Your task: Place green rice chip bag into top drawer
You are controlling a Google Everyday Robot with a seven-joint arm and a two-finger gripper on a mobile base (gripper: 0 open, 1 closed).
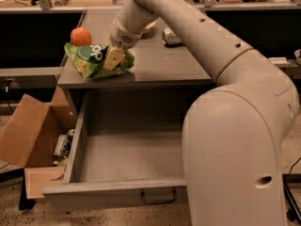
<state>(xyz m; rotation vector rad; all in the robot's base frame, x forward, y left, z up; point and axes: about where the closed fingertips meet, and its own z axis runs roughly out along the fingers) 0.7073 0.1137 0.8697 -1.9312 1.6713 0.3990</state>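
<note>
The big white robot arm (pixel 197 36) reaches toward eleven o'clock. The top drawer (pixel 127 157) stands open at six o'clock. The green rice chip bag (pixel 88 64) lies on the cabinet top (pixel 160 68), at the drawer's eleven o'clock. The gripper (pixel 114 58) sits on the bag's right side; I cannot tell if it holds it. An orange (pixel 81 36) sits just beside the bag at eleven o'clock.

The crinkled green rice chip bag (pixel 89 64) lies at the cabinet top's left front corner, with the gripper (pixel 114 58) pressed on its right side. Below, the shallow grey top drawer (pixel 117 186) stands pulled open.
</note>
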